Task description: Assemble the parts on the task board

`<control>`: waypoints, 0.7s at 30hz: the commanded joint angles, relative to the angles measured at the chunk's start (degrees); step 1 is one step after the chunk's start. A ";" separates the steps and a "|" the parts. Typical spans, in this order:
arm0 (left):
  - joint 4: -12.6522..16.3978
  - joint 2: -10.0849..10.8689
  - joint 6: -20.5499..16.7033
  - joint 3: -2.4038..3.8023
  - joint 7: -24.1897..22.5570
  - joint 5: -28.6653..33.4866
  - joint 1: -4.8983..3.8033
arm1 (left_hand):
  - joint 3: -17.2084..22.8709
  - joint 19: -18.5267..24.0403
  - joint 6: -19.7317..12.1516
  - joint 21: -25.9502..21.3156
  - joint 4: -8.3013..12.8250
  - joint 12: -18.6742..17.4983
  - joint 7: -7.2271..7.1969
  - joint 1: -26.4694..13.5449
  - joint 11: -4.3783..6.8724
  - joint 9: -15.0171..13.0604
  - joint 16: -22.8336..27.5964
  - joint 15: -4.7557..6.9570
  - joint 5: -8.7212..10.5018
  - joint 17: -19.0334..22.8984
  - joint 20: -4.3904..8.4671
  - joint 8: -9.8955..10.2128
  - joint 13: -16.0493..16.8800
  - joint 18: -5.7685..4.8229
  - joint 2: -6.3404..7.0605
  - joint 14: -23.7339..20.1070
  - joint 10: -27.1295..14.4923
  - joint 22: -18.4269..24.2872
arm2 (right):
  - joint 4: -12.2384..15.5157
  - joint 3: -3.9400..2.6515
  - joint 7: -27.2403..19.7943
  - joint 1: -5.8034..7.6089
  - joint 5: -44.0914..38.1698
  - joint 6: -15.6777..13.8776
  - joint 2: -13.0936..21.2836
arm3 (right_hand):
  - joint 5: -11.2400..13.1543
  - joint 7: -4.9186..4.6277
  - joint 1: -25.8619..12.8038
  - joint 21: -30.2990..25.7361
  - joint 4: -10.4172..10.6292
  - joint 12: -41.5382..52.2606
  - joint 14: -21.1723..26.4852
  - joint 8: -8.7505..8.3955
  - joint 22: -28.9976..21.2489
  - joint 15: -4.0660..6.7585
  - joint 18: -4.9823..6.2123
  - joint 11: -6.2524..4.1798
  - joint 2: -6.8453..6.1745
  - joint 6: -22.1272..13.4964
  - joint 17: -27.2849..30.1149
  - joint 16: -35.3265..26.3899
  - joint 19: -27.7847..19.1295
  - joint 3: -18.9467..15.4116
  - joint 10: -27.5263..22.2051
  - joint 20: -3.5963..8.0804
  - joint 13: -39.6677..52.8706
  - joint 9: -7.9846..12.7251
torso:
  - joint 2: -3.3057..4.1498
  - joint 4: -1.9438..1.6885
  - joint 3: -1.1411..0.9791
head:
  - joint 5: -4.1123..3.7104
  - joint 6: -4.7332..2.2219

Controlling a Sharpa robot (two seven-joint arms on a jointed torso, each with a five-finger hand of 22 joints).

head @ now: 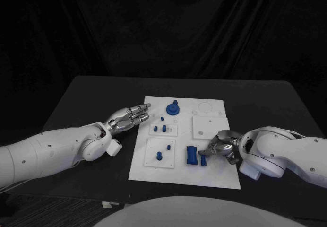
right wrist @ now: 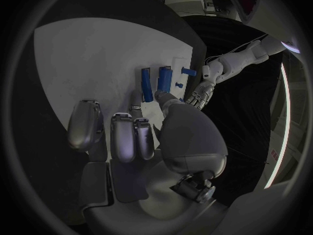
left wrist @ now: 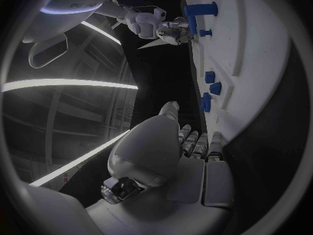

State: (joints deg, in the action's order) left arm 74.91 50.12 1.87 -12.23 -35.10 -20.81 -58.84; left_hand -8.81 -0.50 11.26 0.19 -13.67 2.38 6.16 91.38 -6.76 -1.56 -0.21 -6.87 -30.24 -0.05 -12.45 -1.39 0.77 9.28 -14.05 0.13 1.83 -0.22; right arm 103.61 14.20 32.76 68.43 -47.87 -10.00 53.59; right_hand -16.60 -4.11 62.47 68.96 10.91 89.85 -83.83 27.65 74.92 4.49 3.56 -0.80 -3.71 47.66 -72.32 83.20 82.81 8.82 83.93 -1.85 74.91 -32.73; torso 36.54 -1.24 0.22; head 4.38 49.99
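The white task board (head: 208, 177) lies flat on the black surface (head: 89, 94) between the two hands. The left hand (head: 129, 117) rests at the board's left edge, its fingers (head: 141, 112) held together and straight, gripping nothing. Just beyond those fingertips stands a round blue part (head: 173, 109); small blue parts (head: 160, 128) sit beside them. The right hand (head: 221, 147) reaches in from the board's right edge, its fingers (right wrist: 145, 96) above the narrow blue bar (head: 203, 160), with a wider blue block (head: 191, 155) just past it. Those fingers do not grip the bar.

Dim, black surroundings; task board (head: 211, 177) brightest, no glare. Wrist views fisheye-bent, ceiling light strips, edges probably soft.
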 commanded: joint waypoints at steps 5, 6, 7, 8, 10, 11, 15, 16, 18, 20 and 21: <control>0.02 -0.19 1.00 -0.14 1.30 0.00 0.33 | 0.46 0.17 -0.01 0.13 -0.01 0.35 0.31 0.43 -0.09 -0.07 0.21 -0.17 -0.19 0.05 -0.36 -0.32 0.08 0.52 0.01 -0.13 0.13 -0.04 | 0.20 -0.02 0.20 0.04 -2.29 1.89 0.05 | 13.30 0.17 -2.72 0.13 2.47 0.15 -3.32 1.81 9.06 -0.26 0.95 0.35 -2.01 -1.67 -1.03 0.23 0.10 -4.81 6.07 -0.22 15.09 -0.66 | -0.01 0.02 0.00 | 0.03 0.01; 0.00 -0.20 1.00 -0.14 1.32 0.00 0.34 | 0.54 0.15 0.14 0.14 0.07 0.34 0.46 0.46 -0.09 -0.09 0.21 -0.19 -0.22 0.05 -0.39 -0.35 0.07 0.53 0.00 -0.13 0.12 -0.05 | 0.23 -0.02 0.16 0.04 -2.33 1.83 0.09 | 13.41 0.17 -2.77 0.15 2.59 0.15 -3.33 1.85 9.07 -0.25 0.95 0.35 -2.10 -1.71 -1.06 0.25 0.12 -4.95 6.07 -0.21 15.09 -0.67 | -0.01 0.02 0.00 | 0.02 0.01; -0.01 -0.21 1.01 -0.14 1.33 0.00 0.34 | 0.54 0.15 0.14 0.14 0.07 0.34 0.46 0.46 -0.09 -0.09 0.21 -0.19 -0.22 0.05 -0.39 -0.35 0.07 0.53 0.00 -0.13 0.12 -0.05 | 0.26 -0.02 0.07 0.04 -2.39 1.63 0.17 | 13.64 0.20 -3.01 0.23 3.20 0.15 -3.33 2.03 9.10 -0.23 0.93 0.33 -2.42 -1.79 -1.09 0.26 0.17 -5.50 6.07 -0.18 15.09 -0.71 | -0.01 0.02 0.00 | 0.03 0.01; -0.03 -0.21 1.02 -0.14 1.34 0.00 0.35 | 0.54 0.15 0.14 0.14 0.07 0.34 0.46 0.46 -0.09 -0.09 0.21 -0.19 -0.22 0.05 -0.39 -0.35 0.07 0.53 0.00 -0.13 0.12 -0.05 | 0.31 -0.02 -0.10 0.04 -2.49 1.22 0.27 | 13.68 0.23 -3.22 0.20 3.73 0.15 -3.33 2.19 9.09 -0.22 0.94 0.31 -2.66 -1.81 -1.08 0.26 0.17 -5.94 6.07 -0.16 15.09 -0.75 | 0.00 0.01 -0.01 | 0.03 0.01; -0.02 -0.19 1.03 -0.14 1.34 0.00 0.35 | 0.54 0.15 0.14 0.14 0.07 0.34 0.46 0.46 -0.09 -0.09 0.21 -0.19 -0.22 0.05 -0.39 -0.35 0.07 0.53 0.00 -0.13 0.12 -0.05 | 0.49 -0.02 -0.72 0.04 -3.03 -0.08 0.58 | 13.56 0.28 -4.00 0.29 4.95 0.15 -3.33 2.58 9.13 -0.19 0.92 0.27 -2.32 -1.77 -1.10 0.27 0.24 -6.98 6.07 -0.13 15.09 -0.84 | 0.00 0.00 0.00 | 0.11 0.01; -0.01 -0.17 1.03 -0.14 1.34 0.00 0.36 | 0.54 0.15 0.14 0.14 0.07 0.34 0.46 0.46 -0.09 -0.09 0.21 -0.19 -0.22 0.05 -0.39 -0.35 0.07 0.53 0.00 -0.13 0.12 -0.05 | 0.63 -0.02 -1.31 0.04 -3.54 -0.99 0.78 | 13.47 0.30 -4.52 0.29 5.45 0.15 -3.33 2.72 9.13 -0.17 0.92 0.26 -1.78 -1.78 -1.11 0.27 0.26 -7.31 6.07 -0.12 15.09 -0.86 | -0.01 0.01 0.00 | 0.16 0.01; 0.04 -0.04 0.97 -0.14 1.25 0.00 0.36 | 0.61 0.14 0.24 0.16 0.12 0.35 0.57 0.48 -0.11 -0.10 0.21 -0.20 -0.23 0.05 -0.40 -0.37 0.08 0.54 -0.02 -0.13 0.13 -0.07 | 1.34 -0.02 -4.38 0.04 -7.02 -5.61 1.82 | 7.33 0.41 -7.15 0.82 5.60 0.15 -3.42 3.42 9.30 -0.08 0.81 0.14 2.75 -1.94 -1.50 0.45 0.54 -8.00 6.07 -0.03 15.09 -0.91 | 0.00 -0.01 -0.01 | 0.28 0.01; 0.05 0.00 0.94 -0.14 1.21 0.00 0.36 | 0.64 0.13 0.30 0.17 0.15 0.36 0.61 0.48 -0.11 -0.11 0.21 -0.20 -0.25 0.05 -0.41 -0.38 0.08 0.54 -0.02 -0.13 0.13 -0.07 | 1.60 -0.02 -5.52 0.05 -8.54 -7.28 2.21 | 4.75 0.43 -6.96 1.05 5.62 0.15 -3.47 3.53 9.37 -0.07 0.77 0.14 3.42 -2.04 -1.76 0.57 0.63 -7.97 6.07 0.01 15.09 -0.90 | 0.00 0.01 -0.01 | 0.30 0.01; 0.09 0.10 0.86 -0.14 1.08 0.00 0.37 | 0.66 0.11 0.36 0.18 0.17 0.37 0.65 0.49 -0.10 -0.12 0.21 -0.19 -0.26 0.05 -0.42 -0.39 0.08 0.54 -0.02 -0.13 0.14 -0.09 | 2.10 -0.02 -8.17 0.05 -11.78 -10.66 3.06 | 0.19 0.46 -5.69 1.58 5.28 0.15 -3.55 3.61 9.52 -0.01 0.66 0.11 4.28 -2.32 -2.16 0.77 0.82 -7.60 6.07 0.06 15.09 -0.82 | 0.01 0.02 -0.01 | 0.35 0.01; 0.14 0.20 0.70 -0.14 0.83 0.00 0.37 | 0.73 0.10 0.44 0.19 0.25 0.39 0.70 0.52 -0.07 -0.13 0.21 -0.17 -0.37 0.05 -0.44 -0.40 0.09 0.57 0.00 -0.13 0.16 -0.09 | 2.58 -0.02 -11.90 0.06 -14.49 -14.28 4.06 | -2.68 0.28 -4.09 2.69 5.11 0.15 -3.74 3.15 9.84 -0.08 0.42 0.19 4.28 -3.00 -3.09 1.19 1.21 -7.33 6.07 0.04 15.09 -0.38 | 0.00 0.01 0.00 | 0.40 0.01; 0.18 0.25 0.59 -0.14 0.66 0.00 0.37 | 0.73 0.10 0.44 0.19 0.25 0.39 0.70 0.52 -0.07 -0.13 0.21 -0.17 -0.37 0.05 -0.44 -0.40 0.09 0.57 0.00 -0.13 0.16 -0.09 | 2.82 -0.02 -14.15 0.06 -15.54 -15.91 4.61 | -2.44 0.07 -4.26 2.94 5.63 0.15 -3.77 2.57 9.90 -0.21 0.36 0.35 4.47 -3.50 -3.28 1.29 1.28 -7.61 6.07 -0.05 15.09 0.20 | 0.01 -0.01 0.01 | 0.39 0.01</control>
State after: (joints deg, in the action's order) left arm 75.00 50.33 2.00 -12.19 -35.04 -20.81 -58.80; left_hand -8.41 -0.37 11.57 0.19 -13.27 2.41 6.46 91.38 -6.76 -1.61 -0.21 -6.87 -30.30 -0.08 -12.57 -1.61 0.77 9.28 -14.05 0.13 1.83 -0.24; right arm 105.99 14.20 26.36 68.43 -56.56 -17.28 57.84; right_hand -18.78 -4.14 57.78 71.74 16.22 89.85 -83.83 30.46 74.91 4.49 3.55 -0.80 0.63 44.46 -74.95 84.28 83.75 1.32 83.93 -1.75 74.91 -32.66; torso 36.54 -1.22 0.20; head 4.75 49.99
